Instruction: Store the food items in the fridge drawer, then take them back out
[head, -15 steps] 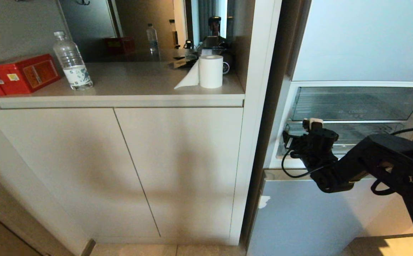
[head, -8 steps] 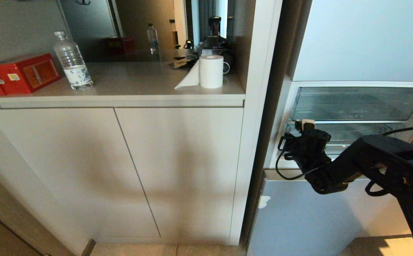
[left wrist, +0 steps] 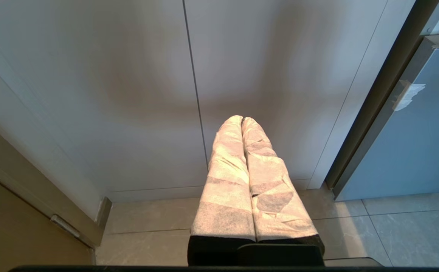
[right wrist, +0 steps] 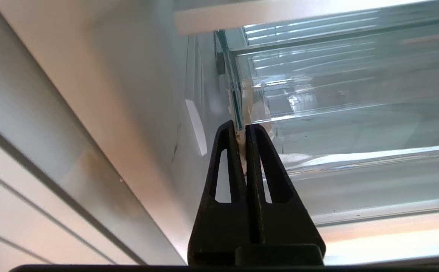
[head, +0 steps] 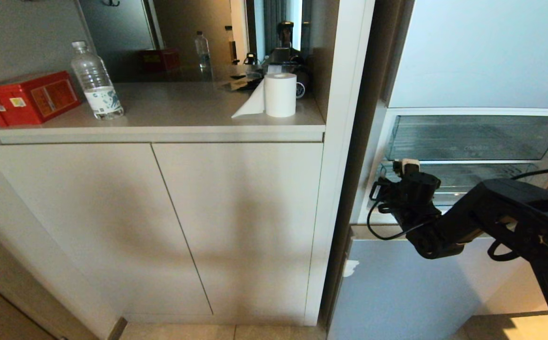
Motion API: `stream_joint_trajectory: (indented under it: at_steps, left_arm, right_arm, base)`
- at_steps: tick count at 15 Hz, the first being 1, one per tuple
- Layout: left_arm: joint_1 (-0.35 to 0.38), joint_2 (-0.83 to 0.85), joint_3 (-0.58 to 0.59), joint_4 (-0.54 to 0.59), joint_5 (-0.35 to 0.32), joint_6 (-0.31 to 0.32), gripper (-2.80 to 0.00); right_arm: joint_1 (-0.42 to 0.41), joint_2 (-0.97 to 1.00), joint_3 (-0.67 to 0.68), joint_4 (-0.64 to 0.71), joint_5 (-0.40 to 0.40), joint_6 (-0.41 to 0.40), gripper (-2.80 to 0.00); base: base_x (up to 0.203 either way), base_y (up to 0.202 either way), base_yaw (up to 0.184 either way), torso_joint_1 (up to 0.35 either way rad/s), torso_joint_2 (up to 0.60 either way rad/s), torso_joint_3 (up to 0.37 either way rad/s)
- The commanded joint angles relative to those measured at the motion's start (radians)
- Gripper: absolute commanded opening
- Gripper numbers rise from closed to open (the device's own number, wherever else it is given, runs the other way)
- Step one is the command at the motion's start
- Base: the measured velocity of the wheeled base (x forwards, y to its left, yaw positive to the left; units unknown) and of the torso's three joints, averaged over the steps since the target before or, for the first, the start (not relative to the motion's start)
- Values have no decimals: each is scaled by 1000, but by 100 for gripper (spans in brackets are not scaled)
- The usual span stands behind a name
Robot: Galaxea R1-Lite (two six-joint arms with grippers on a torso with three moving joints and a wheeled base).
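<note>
The fridge drawer [head: 484, 178] is the lower clear bin in the open middle section of the pale blue fridge; its ribbed clear wall [right wrist: 336, 105] also fills the right wrist view. My right gripper [head: 408, 166] is at the drawer's left front corner. Its black fingers [right wrist: 241, 128] are shut on the thin clear edge there. No food items show in any view, and what lies inside the drawer is hard to make out. My left gripper [left wrist: 242, 119] hangs low in front of the cabinet doors, its taped fingers shut on nothing.
A second clear drawer [head: 472, 137] sits just above, and the flat pale-blue bottom door [head: 410, 288] below. A white cabinet pillar [head: 337, 165] stands close on the left of the right arm. On the counter are a red box [head: 28, 97], a water bottle [head: 96, 82] and a paper roll [head: 279, 94].
My right gripper has closed on the drawer's left edge and shifted slightly left and toward me. The left arm has not moved.
</note>
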Motion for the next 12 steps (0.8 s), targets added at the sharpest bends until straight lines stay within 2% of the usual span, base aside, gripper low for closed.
stream_joint_trajectory:
  at_steps: [1,5,12]
  left_arm:
    - [0,0,0,0,0,0,-280]
    - [0,0,0,0,0,0,-280]
    - [0,0,0,0,0,0,-280]
  right_arm:
    - [1,-41,59,-6,0,15,-280]
    - [1,-112,167,-6,2,42,-280]
    - [20,-436,639,-4,3,63,-280]
  base:
    - [0,0,0,0,0,0]
    - [0,0,0,0,0,0]
    - [0,0,0,0,0,0]
